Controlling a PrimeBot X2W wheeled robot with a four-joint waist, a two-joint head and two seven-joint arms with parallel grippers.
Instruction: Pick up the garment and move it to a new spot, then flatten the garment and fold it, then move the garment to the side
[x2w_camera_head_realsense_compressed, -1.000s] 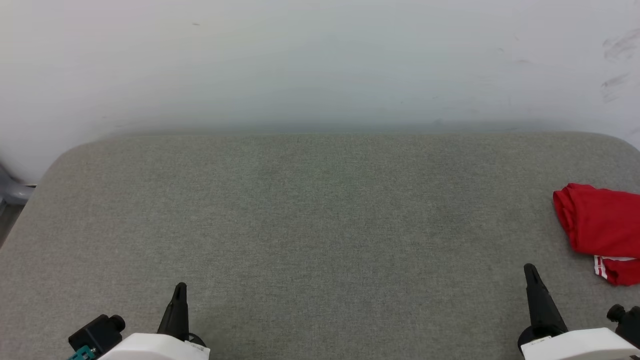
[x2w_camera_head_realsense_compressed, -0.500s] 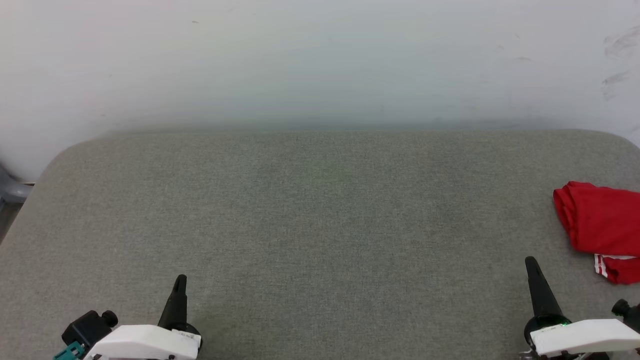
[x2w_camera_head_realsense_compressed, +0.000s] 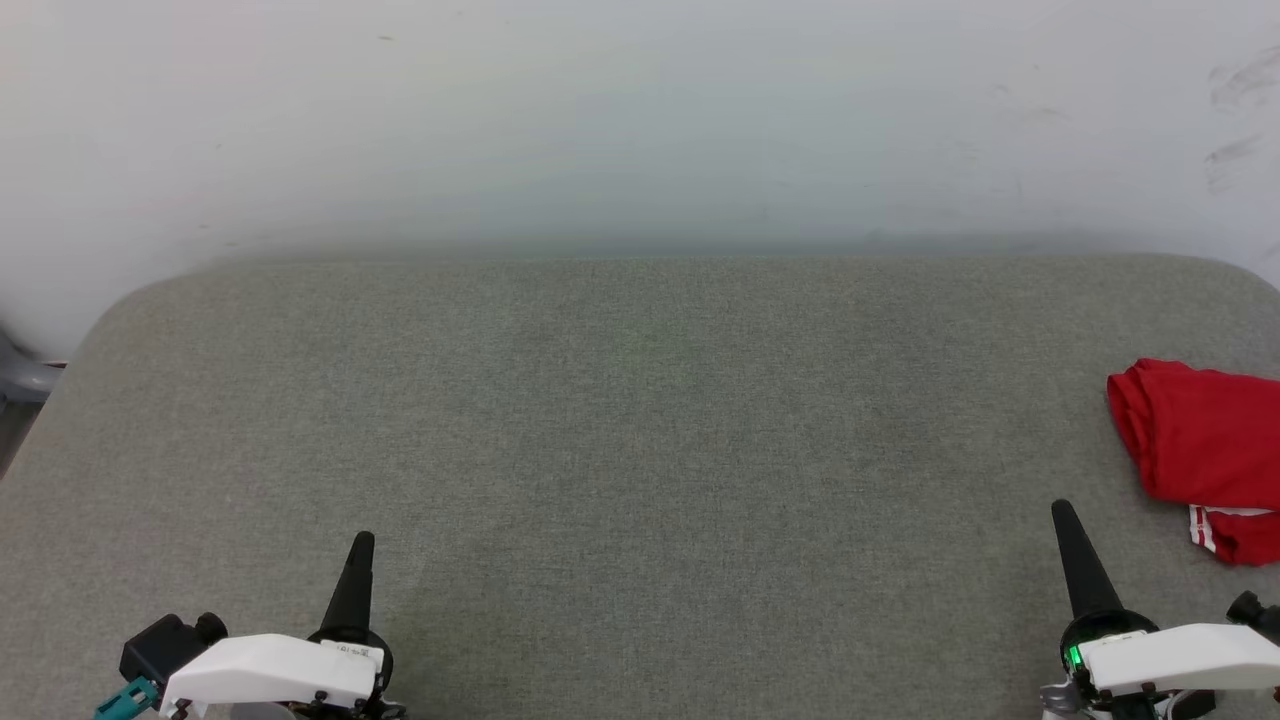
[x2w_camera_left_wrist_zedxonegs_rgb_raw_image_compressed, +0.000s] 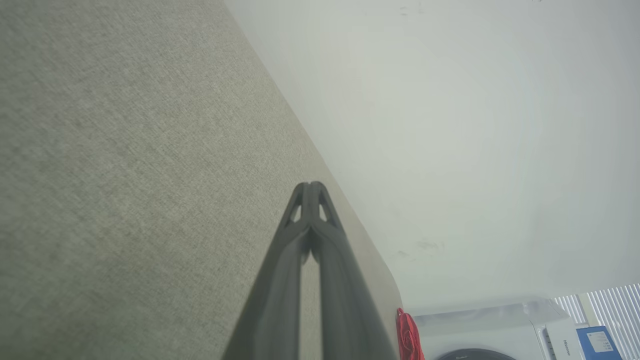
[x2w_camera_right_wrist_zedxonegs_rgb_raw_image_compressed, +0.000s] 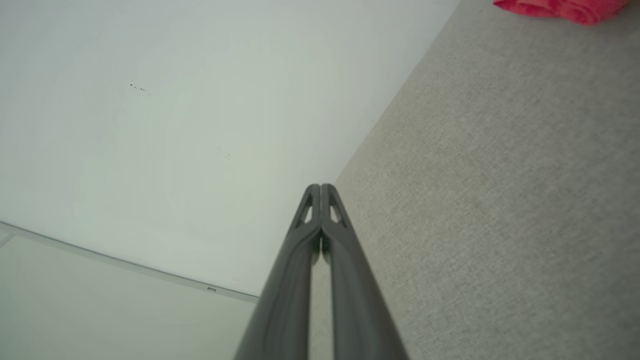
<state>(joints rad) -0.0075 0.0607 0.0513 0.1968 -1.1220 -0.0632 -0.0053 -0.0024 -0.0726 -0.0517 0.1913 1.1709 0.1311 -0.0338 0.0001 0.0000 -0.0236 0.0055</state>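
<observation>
Red jersey (x2w_camera_head_realsense_compressed: 1195, 440) lies bunched at the table's (x2w_camera_head_realsense_compressed: 640, 450) right edge, partly cut off in the head view. Looks soft, light and floppy, so I'd pinch a raised fold, or maybe the striped hem. Left end effector (x2w_camera_head_realsense_compressed: 361, 543) and right end effector (x2w_camera_head_realsense_compressed: 1061, 512) are both pressed together and empty. Compared with a second ago, both have crept forward and the jersey hasn't moved.

Head view: the grey fabric surface (x2w_camera_head_realsense_compressed: 640, 420) is seen from above its near edge, angled down, white wall (x2w_camera_head_realsense_compressed: 640, 120) across the top of the frame. Both wrist views are rolled sideways, set low and close over the fabric, sighted along the closed left gripper (x2w_camera_left_wrist_zedxonegs_rgb_raw_image_compressed: 311, 186) and right gripper (x2w_camera_right_wrist_zedxonegs_rgb_raw_image_compressed: 320, 186) toward that wall. The red garment (x2w_camera_head_realsense_compressed: 1195, 440) is caught by all three, always near a frame edge.
</observation>
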